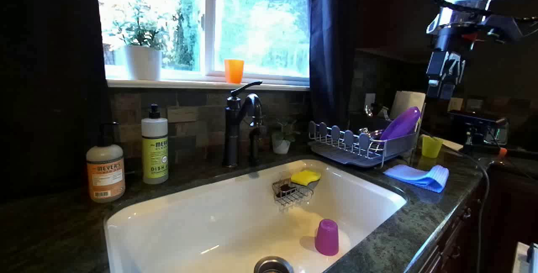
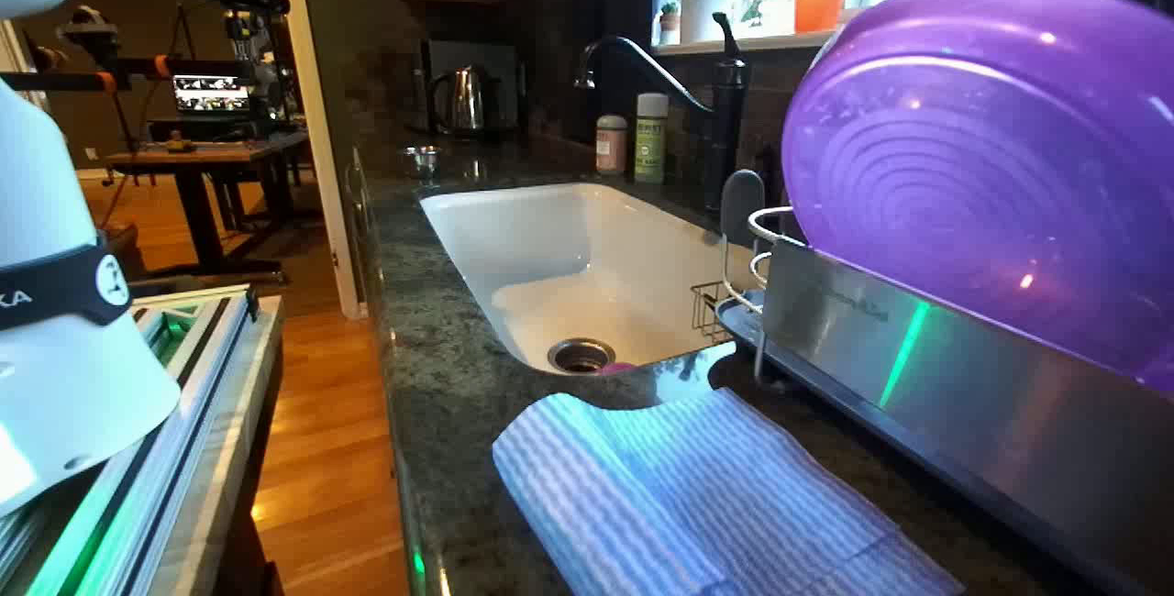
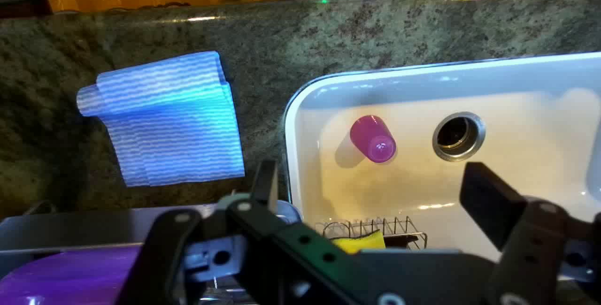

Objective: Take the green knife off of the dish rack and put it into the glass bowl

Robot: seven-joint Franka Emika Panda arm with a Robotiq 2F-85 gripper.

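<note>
The dish rack (image 1: 347,154) stands on the counter at the sink's right end, with a purple dish (image 1: 402,124) upright in it. Its metal side shows in an exterior view (image 2: 991,426), and its edge in the wrist view (image 3: 84,227). The green knife does not show in any view. A small shiny bowl (image 2: 423,159), perhaps the glass bowl, stands on the counter past the sink's far end. My gripper (image 1: 441,86) hangs in the air above and right of the rack. In the wrist view the gripper (image 3: 378,190) is open, with nothing between its fingers.
The white sink (image 3: 293,145) holds a purple cup (image 3: 373,138) and a wire caddy with a yellow sponge (image 3: 359,243). A blue striped cloth (image 3: 173,122) lies on the counter. A yellow-green cup (image 1: 431,146) and black faucet (image 1: 232,134) stand near the rack and sink.
</note>
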